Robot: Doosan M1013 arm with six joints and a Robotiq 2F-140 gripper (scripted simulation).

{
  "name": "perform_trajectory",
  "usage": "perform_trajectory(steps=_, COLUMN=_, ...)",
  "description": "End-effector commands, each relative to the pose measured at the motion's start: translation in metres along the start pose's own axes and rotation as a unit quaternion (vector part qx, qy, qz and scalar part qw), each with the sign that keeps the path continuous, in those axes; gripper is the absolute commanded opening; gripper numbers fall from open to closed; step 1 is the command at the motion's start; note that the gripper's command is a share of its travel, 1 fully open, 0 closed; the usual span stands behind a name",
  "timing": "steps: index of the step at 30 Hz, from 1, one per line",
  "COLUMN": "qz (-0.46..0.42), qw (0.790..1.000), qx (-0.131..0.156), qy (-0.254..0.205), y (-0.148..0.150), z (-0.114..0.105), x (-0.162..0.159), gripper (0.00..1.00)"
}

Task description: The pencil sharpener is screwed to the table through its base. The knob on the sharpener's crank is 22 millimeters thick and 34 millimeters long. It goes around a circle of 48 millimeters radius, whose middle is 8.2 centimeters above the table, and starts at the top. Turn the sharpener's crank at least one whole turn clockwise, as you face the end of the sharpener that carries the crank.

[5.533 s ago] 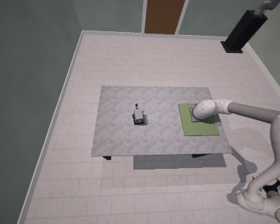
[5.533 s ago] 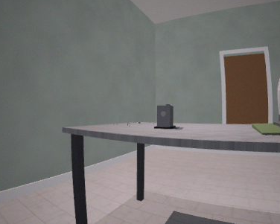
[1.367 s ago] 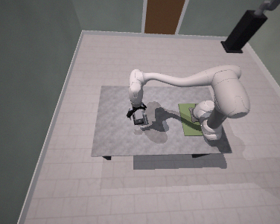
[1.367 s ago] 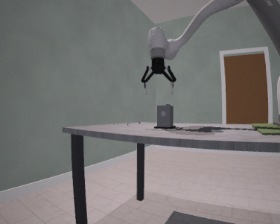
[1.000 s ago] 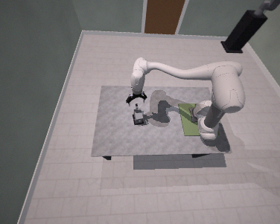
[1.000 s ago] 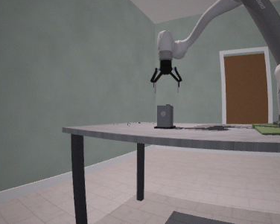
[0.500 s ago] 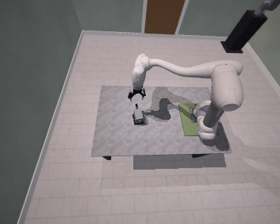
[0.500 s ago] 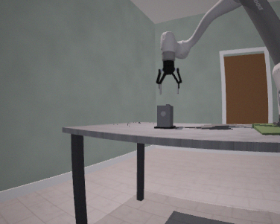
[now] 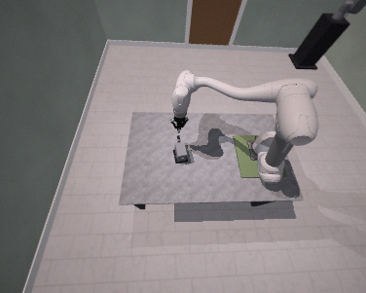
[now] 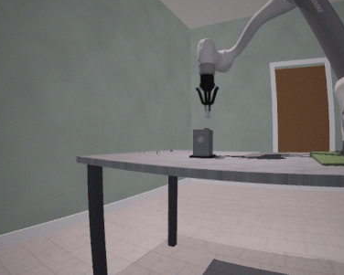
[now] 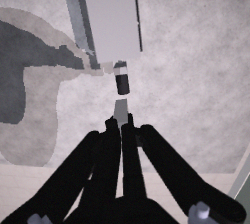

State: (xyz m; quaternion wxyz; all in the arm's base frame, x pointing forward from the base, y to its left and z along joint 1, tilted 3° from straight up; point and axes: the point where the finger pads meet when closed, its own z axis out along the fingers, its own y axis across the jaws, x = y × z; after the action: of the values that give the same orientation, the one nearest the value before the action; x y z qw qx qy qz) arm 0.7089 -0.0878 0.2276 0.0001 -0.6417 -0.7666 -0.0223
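Note:
The grey box-shaped pencil sharpener (image 9: 181,153) stands on the table's left-middle part; it also shows in the exterior view (image 10: 202,142). In the wrist view its body (image 11: 111,27) is at the top, and the crank's knob (image 11: 122,82), black with a small white part behind it, sticks out below it. My gripper (image 10: 207,112) hangs straight down, well above the sharpener, with clear air between them. Its fingers are shut together on nothing, and their tips (image 11: 120,109) sit just short of the knob in the wrist view. The gripper also shows in the top view (image 9: 179,131).
A green mat (image 9: 245,156) lies at the table's right side by my arm's base (image 9: 272,166). The table edge runs close in front of the sharpener in the exterior view. A black stand (image 9: 318,40) and a brown door (image 9: 216,9) are far off.

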Motion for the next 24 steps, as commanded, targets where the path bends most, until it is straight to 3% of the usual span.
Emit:
perform_trajectory(steps=1, qz=0.000, qw=1.000, qx=0.000, qy=0.000, y=0.0000, z=-0.0001, x=0.0000, gripper=0.00)
perform_trajectory(steps=23, qz=0.000, qw=1.000, qx=0.000, qy=0.000, y=0.0000, z=-0.0001, x=0.0000, gripper=0.00)
perform_trajectory(steps=24, qz=0.000, qw=1.000, qx=0.000, qy=0.000, y=0.0000, z=-0.0001, x=0.0000, gripper=0.32)
